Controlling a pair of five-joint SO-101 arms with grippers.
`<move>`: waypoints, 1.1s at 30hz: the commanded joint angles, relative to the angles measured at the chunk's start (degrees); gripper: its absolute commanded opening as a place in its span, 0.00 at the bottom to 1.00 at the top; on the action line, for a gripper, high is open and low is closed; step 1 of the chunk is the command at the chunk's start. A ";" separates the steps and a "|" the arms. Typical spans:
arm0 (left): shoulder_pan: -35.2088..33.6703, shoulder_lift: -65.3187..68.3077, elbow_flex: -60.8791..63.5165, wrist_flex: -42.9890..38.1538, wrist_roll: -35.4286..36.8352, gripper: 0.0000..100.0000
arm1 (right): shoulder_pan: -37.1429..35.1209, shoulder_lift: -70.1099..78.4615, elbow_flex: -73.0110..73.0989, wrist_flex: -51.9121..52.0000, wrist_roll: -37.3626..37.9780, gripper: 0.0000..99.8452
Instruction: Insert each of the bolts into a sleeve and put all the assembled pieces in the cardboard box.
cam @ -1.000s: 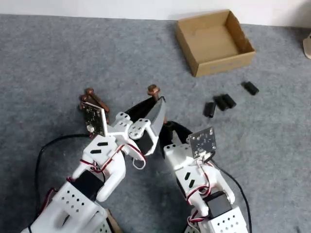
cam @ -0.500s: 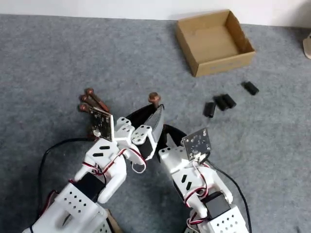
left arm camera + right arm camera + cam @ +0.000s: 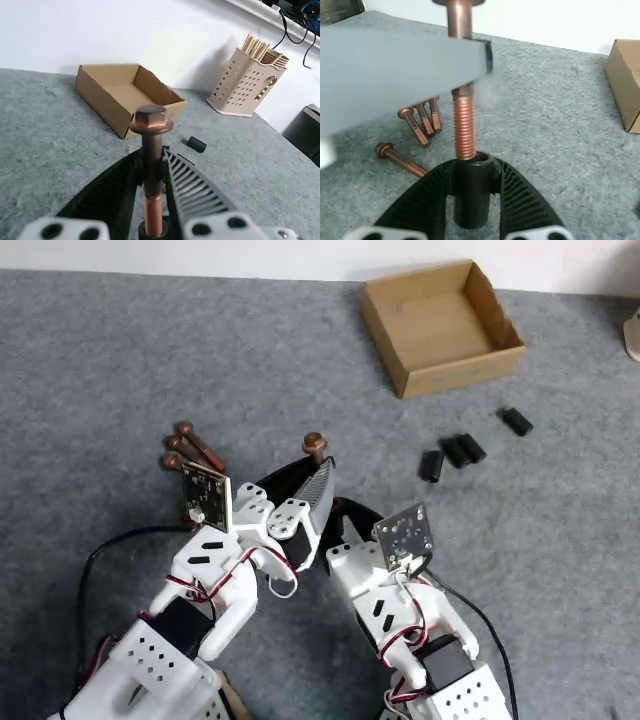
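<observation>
Bolt meets sleeve above the carpet; both claws loaded.
Left gripper (image 3: 153, 150) is closed down to the width of the shank of one copper bolt (image 3: 153, 175), head up and away from the wrist. Right gripper (image 3: 473, 167) is clamped around a black sleeve (image 3: 472, 192), open end up. The bolt's threaded tip sits at the sleeve's mouth (depth of entry, if any, not discernible). In the high view the pair is held between the two arms, with the bolt head just beyond the claws. Spare bolts (image 3: 190, 448) lie on the grey carpet (image 3: 100, 360) beside the left arm. Four loose sleeves (image 3: 455, 452) lie near the cardboard box (image 3: 460, 372), which stands well apart at the far side.
</observation>
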 commanded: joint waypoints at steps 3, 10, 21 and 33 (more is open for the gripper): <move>1.45 -0.40 0.84 0.70 -0.62 0.01 | 1.45 -1.01 6.55 -0.48 -0.44 0.00; 0.92 -0.48 0.84 0.53 -0.70 0.01 | 0.40 -1.01 7.08 -12.62 0.00 0.00; -3.03 -0.48 -0.84 0.70 -0.79 0.01 | -2.86 -0.92 6.90 -17.01 -0.35 0.00; -3.03 -0.48 -1.63 0.44 -1.76 0.01 | -4.97 -0.48 7.08 -16.75 -0.09 0.00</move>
